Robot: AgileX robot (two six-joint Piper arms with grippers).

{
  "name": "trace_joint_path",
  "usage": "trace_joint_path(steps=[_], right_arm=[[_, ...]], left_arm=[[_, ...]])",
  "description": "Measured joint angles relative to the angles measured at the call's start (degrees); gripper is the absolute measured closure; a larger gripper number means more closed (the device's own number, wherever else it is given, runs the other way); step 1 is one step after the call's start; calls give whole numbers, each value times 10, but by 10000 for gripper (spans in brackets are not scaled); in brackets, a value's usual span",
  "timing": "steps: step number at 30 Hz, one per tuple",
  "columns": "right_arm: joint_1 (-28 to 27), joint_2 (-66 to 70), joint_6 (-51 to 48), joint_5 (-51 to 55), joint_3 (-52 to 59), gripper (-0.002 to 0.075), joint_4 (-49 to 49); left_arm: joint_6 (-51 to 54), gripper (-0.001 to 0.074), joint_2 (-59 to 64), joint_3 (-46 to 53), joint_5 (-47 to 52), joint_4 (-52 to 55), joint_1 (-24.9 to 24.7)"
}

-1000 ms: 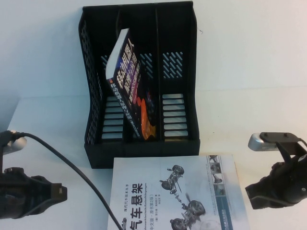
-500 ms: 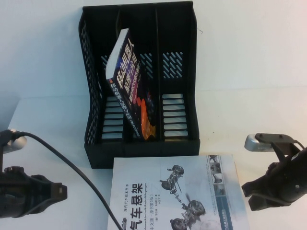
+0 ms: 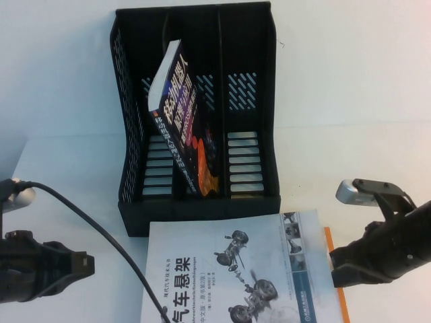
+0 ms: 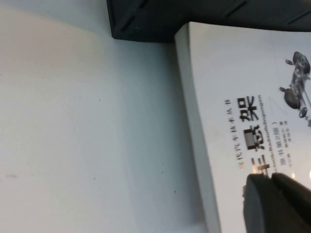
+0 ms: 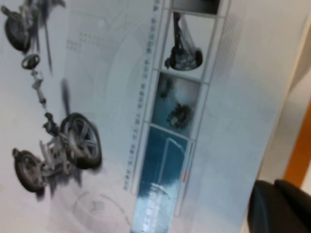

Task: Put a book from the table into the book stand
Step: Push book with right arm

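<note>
The white bench (image 3: pixel 350 101) holds a black book stand (image 3: pixel 249 40), far past both pincers, with a dark book (image 3: pixel 178 121) leaning in its middle slot. The white book (image 3: pixel 236 269) lies flat between the pincers, atop a book with an orange edge (image 3: pixel 339 282). The right pincer (image 3: pixel 340 266) touches its edge, closed and holding nothing. The left pincer (image 3: pixel 84 266) is closed, holding nothing.
</note>
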Motion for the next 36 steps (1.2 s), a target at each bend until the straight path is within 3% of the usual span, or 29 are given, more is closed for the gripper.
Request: trace_joint_path(steps=[7,25,36], right_arm=[[0,0,-87,12,0,728,95],[0,0,-76,13,0,728,4],[0,28,-76,17,-1,728,2]], left_arm=[[10,738,0,0,0,-3,0],[12,738,0,0,-15,-5,0],[12,738,0,0,-15,-8,0]])
